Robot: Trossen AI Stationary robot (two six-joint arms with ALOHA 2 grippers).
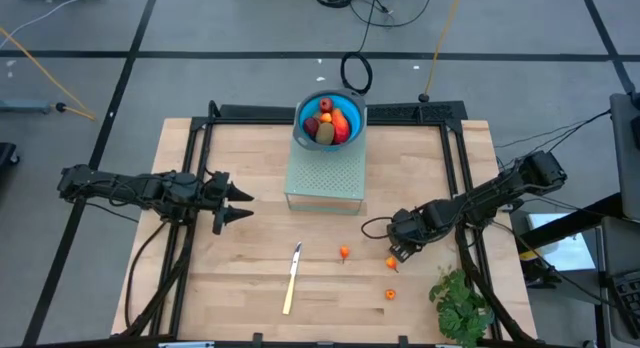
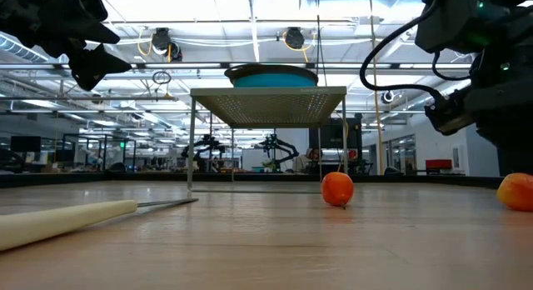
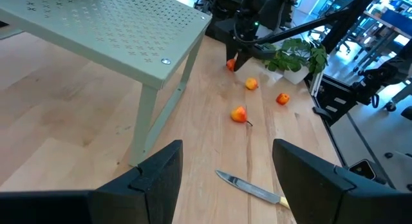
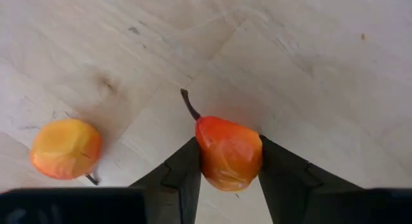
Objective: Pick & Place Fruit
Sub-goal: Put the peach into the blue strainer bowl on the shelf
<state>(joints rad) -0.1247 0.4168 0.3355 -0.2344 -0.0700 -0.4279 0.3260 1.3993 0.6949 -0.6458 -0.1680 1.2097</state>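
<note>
Right claw: the right gripper is low over the table, on the right half of it, with its two fingers nearly closed and pressed against both sides of a small orange-red fruit.
Held fruit: pear-shaped, with a dark stem pointing away from the claw; in the right wrist view it sits squarely between the fingertips, close to the wood; whether it is lifted clear of the table cannot be told.
Nearest loose fruit: a second small orange piece lies on the wood just beside the right claw, apart from the held one.
Other loose fruit: from above, one orange bit lies toward the table's middle from the right claw, and another lies nearer the front edge, close to the claw.
Bowl: a blue bowl stands on a pale green perforated stand, well away from the right claw toward the far edge; it holds a red-orange piece, an olive-brown oval and a dark red ball.
Left claw: the left gripper hangs above the left half of the table, fingers spread apart and holding nothing, well apart from the fruit.
Knife: a pale-handled knife lies between the two claws, near the front edge.
Greens: a leafy bunch lies just beside the right arm at the front right corner.
</note>
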